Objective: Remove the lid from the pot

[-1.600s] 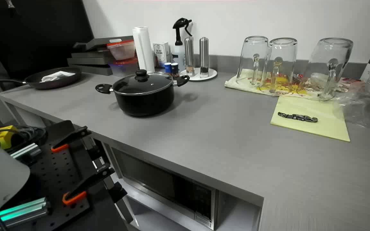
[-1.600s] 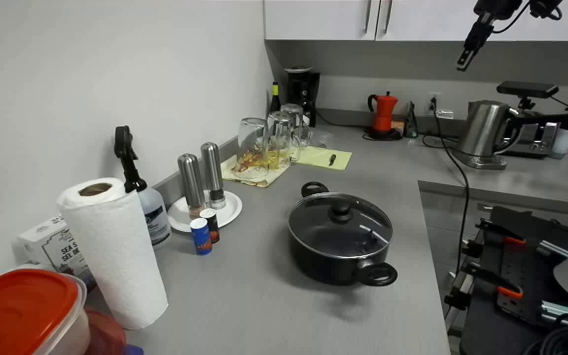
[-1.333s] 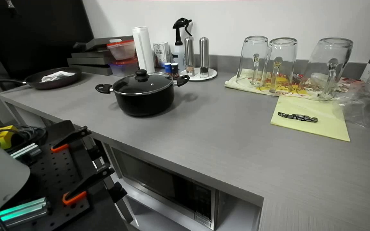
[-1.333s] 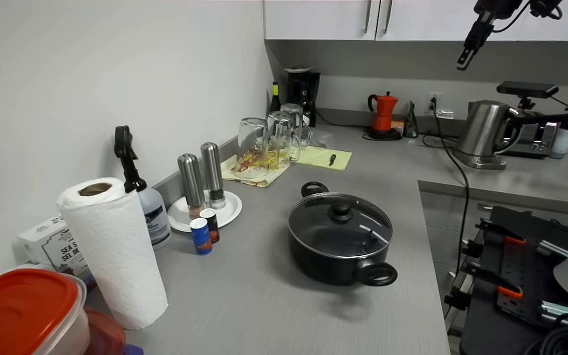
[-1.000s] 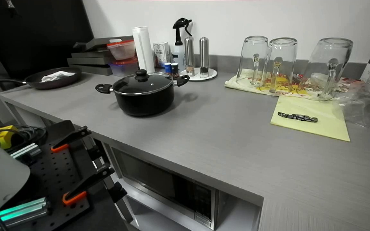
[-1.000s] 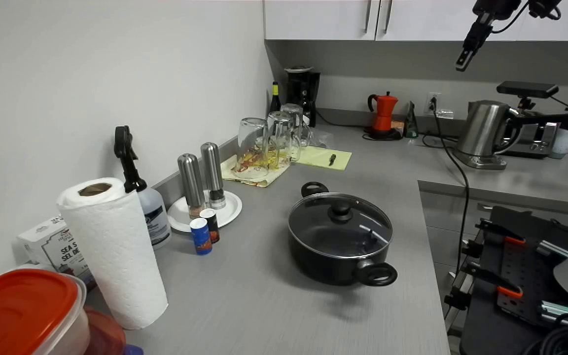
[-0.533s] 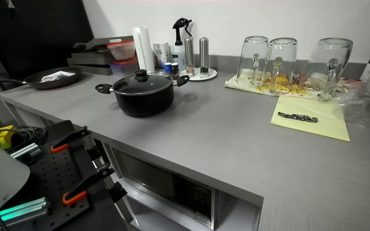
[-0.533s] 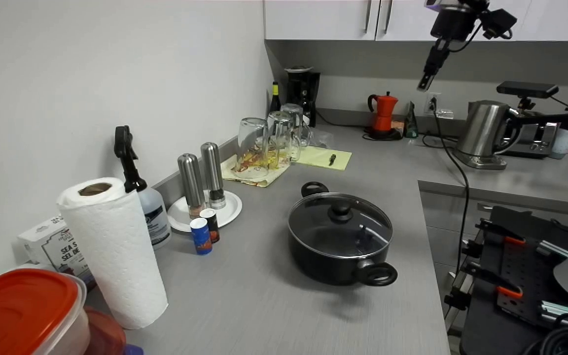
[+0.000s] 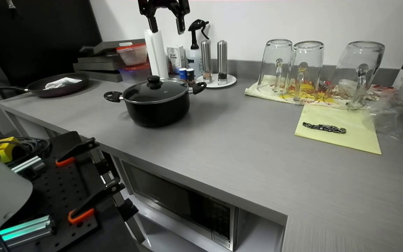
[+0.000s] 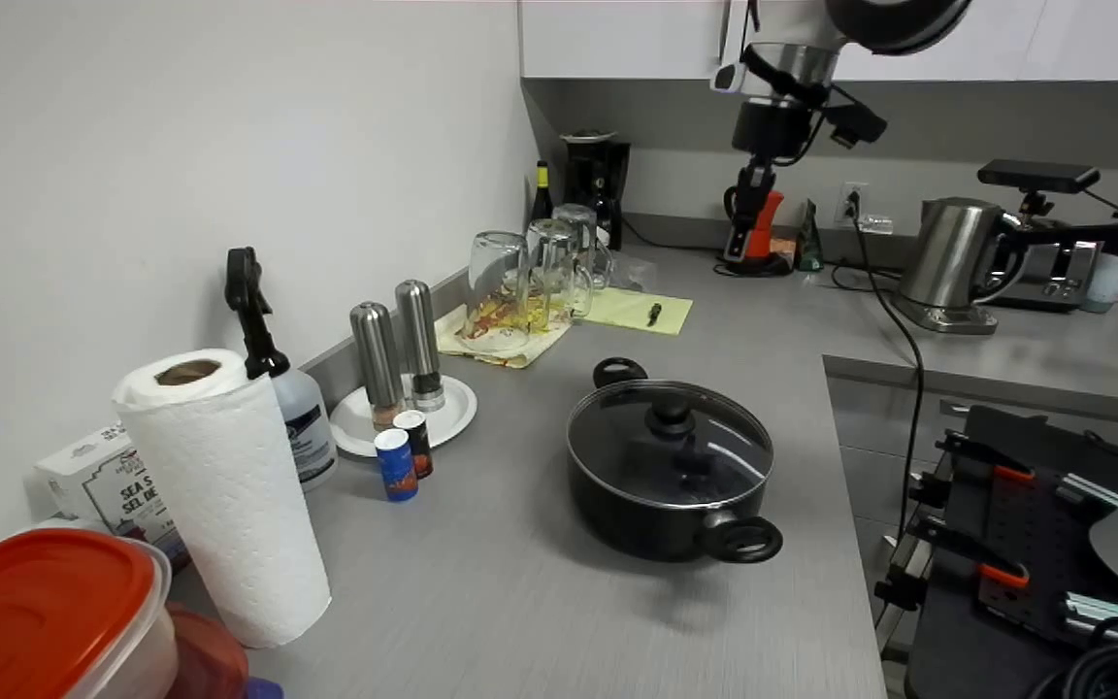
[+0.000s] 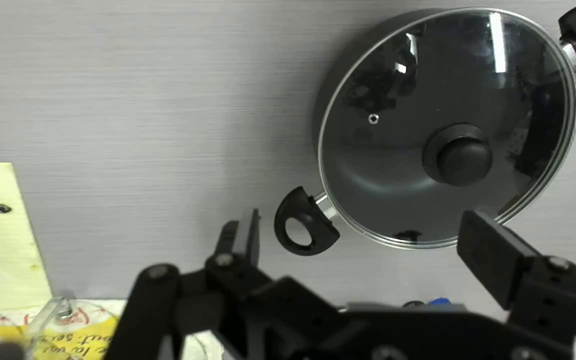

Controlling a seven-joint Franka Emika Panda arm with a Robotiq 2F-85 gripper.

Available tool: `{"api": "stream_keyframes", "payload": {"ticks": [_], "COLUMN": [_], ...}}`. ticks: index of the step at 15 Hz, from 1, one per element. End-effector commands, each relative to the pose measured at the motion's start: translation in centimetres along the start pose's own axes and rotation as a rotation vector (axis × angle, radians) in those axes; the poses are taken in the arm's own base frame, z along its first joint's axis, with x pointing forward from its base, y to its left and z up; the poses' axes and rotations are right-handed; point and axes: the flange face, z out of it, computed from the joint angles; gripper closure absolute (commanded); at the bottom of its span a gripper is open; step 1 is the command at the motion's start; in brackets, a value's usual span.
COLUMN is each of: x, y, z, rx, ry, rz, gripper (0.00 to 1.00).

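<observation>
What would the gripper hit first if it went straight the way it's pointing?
Probably the lid on the pot: the open gripper points down toward it in both exterior views. Depth being unclear, the exact spot is uncertain.

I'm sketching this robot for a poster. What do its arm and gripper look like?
The arm is whitish, with a dark rounded joint cover and a silvery wrist band. The gripper is black, with two blocky, flat-faced fingers, greyish screw heads and a thin black cable looping beside it. No lettering is legible.
</observation>
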Motion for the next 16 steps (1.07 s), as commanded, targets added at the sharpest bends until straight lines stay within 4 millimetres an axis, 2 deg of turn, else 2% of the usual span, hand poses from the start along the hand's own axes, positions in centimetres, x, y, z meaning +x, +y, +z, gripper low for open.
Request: {"api": "stream_keyframes", "payload": {"ticks": [1,4,8,12,16], "x": [4.9,7.4,9.2,8.8,7.9], "y": [-2.0,-3.7,-5.6,-7.9,-9.5], "z": [4.1,7.2,10.1,11.8,12.3], "rx": [0.006,0.011,0.012,0.007,0.016], "ry": [-0.053,-0.104,-0.142,-0.175,-0.193], "rz": [-0.03,-0.061,-0.09,-0.134,-0.158], "gripper": [0.0,0.0,0.0,0.0,0.0]}}
